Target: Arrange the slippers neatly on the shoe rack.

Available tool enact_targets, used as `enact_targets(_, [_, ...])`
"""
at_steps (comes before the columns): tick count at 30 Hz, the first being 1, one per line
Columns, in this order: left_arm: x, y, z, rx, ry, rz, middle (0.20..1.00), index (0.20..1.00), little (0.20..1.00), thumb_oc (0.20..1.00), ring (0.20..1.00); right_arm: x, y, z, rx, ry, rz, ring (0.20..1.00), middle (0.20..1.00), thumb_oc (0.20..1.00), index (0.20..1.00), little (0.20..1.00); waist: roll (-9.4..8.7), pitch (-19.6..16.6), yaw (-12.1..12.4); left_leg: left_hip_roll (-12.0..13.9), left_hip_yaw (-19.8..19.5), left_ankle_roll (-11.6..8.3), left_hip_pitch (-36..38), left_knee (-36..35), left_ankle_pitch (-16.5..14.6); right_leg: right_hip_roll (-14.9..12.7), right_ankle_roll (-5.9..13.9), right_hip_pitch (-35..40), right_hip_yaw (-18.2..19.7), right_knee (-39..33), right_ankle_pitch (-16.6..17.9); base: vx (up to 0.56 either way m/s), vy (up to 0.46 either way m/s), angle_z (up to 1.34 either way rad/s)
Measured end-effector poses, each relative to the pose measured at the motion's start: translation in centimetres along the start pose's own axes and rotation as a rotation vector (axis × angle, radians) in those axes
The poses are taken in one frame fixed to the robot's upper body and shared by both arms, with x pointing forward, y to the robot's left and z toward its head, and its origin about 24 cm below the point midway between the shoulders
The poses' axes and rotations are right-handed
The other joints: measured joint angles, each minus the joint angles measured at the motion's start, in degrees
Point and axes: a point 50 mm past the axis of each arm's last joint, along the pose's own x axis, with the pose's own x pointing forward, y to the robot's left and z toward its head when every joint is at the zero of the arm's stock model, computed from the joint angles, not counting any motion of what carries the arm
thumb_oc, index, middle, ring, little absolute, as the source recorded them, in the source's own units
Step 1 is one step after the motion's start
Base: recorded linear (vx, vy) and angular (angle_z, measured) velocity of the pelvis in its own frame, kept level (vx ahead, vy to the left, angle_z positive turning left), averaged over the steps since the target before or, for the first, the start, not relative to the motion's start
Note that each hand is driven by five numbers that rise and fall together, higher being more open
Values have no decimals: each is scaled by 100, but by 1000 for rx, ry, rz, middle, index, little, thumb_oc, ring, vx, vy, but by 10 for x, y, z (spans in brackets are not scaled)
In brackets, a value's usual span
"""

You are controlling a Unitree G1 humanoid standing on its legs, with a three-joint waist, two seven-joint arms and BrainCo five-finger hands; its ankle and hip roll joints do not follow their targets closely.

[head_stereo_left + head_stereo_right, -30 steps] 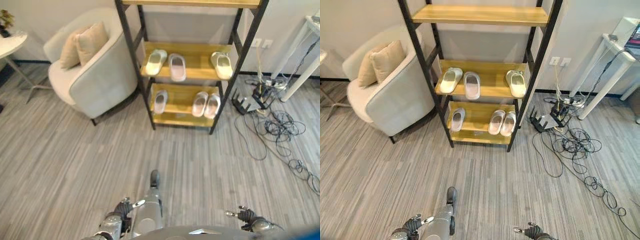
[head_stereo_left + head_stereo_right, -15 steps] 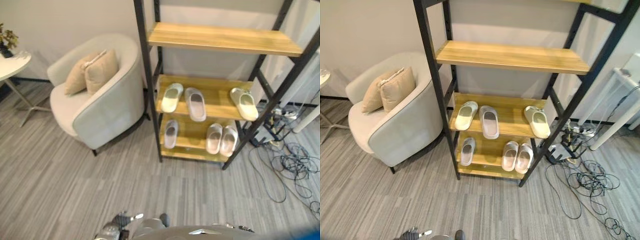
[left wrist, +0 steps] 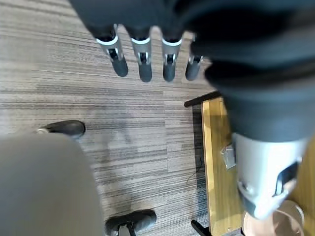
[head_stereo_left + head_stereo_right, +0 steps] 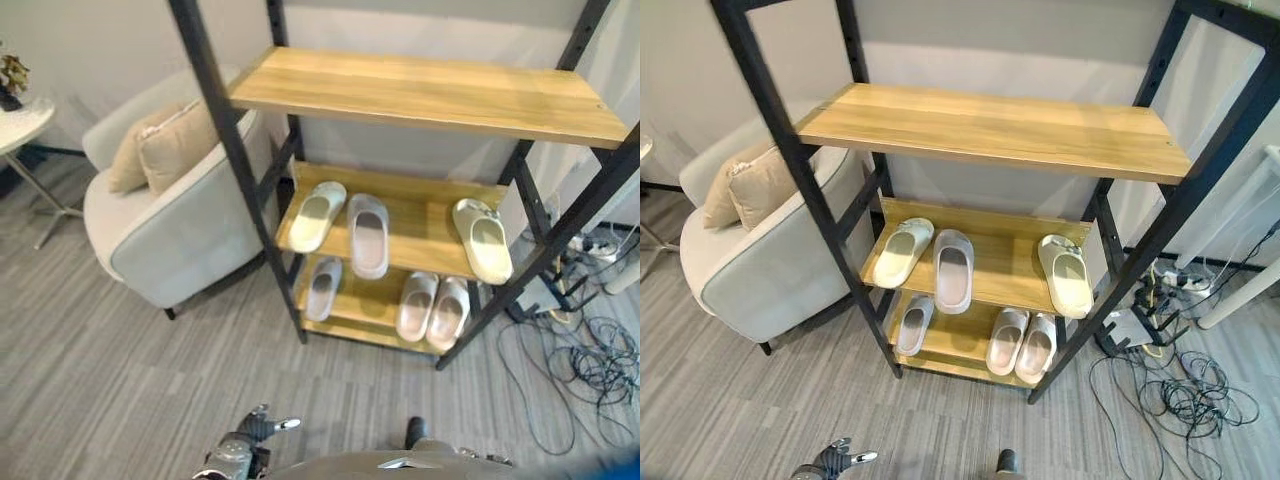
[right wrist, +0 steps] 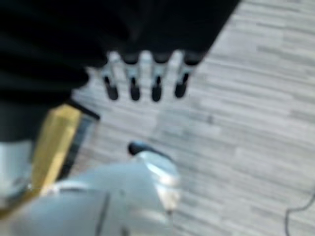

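The shoe rack [image 4: 232, 160] has a black frame and wooden shelves. On its middle shelf lie a pale green slipper [image 4: 316, 215], a lilac slipper [image 4: 368, 234] beside it, and another pale green slipper [image 4: 483, 240] far to the right. The bottom shelf holds a single lilac slipper [image 4: 322, 288] at the left and a pink pair [image 4: 433, 308] side by side at the right. My left hand [image 4: 245, 450] hangs low above the floor, well short of the rack, its fingers [image 3: 144, 61] straight and empty. My right hand [image 5: 134, 78] also holds nothing, fingers straight over the floor.
A grey armchair [image 4: 170, 240] with two beige cushions [image 4: 165, 145] stands just left of the rack. A round white side table [image 4: 20, 120] is at the far left. Tangled cables [image 4: 590, 365] and a power strip lie on the floor right of the rack.
The camera has moved closer to the rack, which now looms larger with its upper shelf in view. The slippers lie as before. Both hands are still near the bottom edge.
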Motion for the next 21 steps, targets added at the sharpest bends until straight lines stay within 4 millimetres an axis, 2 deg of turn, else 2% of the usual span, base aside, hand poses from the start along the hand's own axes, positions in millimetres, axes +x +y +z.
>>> enact_targets(2, [-1,4,-3,-12,7,13,1000,1000,1000,1000,1000,1,0,9,-3,-36,2,1000,1000,1000,1000,1000,-46,4,5,162,-133,-127,-65,257,80,148,-122,201,-58,-253,0,47,-253,-5])
enact_targets(4, [0,6,-1,-22,1,17,1000,1000,1000,1000,1000,1,-1,20,-4,-78,1,1000,1000,1000,1000,1000,-17,-23,28,303,-195,-146,-153,326,100,287,-166,231,-125,-338,-20,45,-217,10])
enact_targets(9, [1,5,5,-115,-17,27,1000,1000,1000,1000,1000,1,-1,22,-6,-91,1,1000,1000,1000,1000,1000,-44,-14,106,524,-516,-375,-315,298,301,515,-260,360,-445,-528,-31,36,-175,30])
enact_targets(12, [1,5,7,-137,-23,30,1000,1000,1000,1000,1000,1,0,28,-12,-115,3,1000,1000,1000,1000,1000,28,15,176,642,-640,-369,-439,388,395,667,-321,393,-474,-560,-75,3,-159,21])
enact_targets(13, [1,6,8,-135,-26,32,1000,1000,1000,1000,1000,1,1,29,-12,-121,7,1000,1000,1000,1000,1000,-10,32,151,598,-713,-399,-480,491,425,640,-334,400,-483,-588,-85,-42,-73,33])
enact_targets(15, [3,9,16,-137,-48,42,1000,1000,1000,1000,1000,1,3,37,-33,-150,11,1000,1000,1000,1000,1000,-167,129,252,451,-745,-532,-976,1129,693,510,-335,436,-596,-604,-93,-19,-2,41])
enact_targets(16, [4,11,21,-137,-61,47,1000,1000,1000,1000,1000,1,4,36,-42,-148,12,1000,1000,1000,1000,1000,-280,185,237,379,-700,-524,-1117,1250,753,439,-355,427,-610,-604,-109,49,87,50])
enact_targets(17, [4,9,24,-136,-68,45,1000,1000,1000,1000,1000,2,2,40,-55,-155,3,1000,1000,1000,1000,1000,-301,204,215,300,-474,-509,-1227,1054,698,342,-356,355,-606,-607,-158,46,101,35])
enact_targets(18, [4,8,24,-136,-67,44,1000,1000,1000,1000,1000,2,1,43,-66,-159,-1,1000,1000,1000,1000,1000,-312,202,178,190,-307,-475,-1203,782,682,294,-259,259,-589,-609,-266,30,78,16])
enact_targets(19, [4,-1,19,-143,-50,29,1000,1000,1000,1000,1000,3,-8,52,-84,-178,-25,1000,1000,1000,1000,1000,41,129,231,365,-182,-80,-1283,22,436,556,-95,114,-584,-433,-612,18,78,-19])
enact_targets(20, [5,-10,26,-140,-71,5,1000,1000,1000,1000,1000,2,-19,62,-79,-201,-55,1000,1000,1000,1000,1000,497,245,312,700,-149,-156,-1290,-271,435,704,-431,-400,-770,996,-1020,59,103,-37])
enact_targets(21, [4,6,31,-129,-101,36,1000,1000,1000,1000,1000,3,-1,65,-64,-205,-15,1000,1000,1000,1000,1000,13,411,378,477,107,-282,-1190,-267,671,332,-389,-450,-517,1779,-1536,105,145,-23])
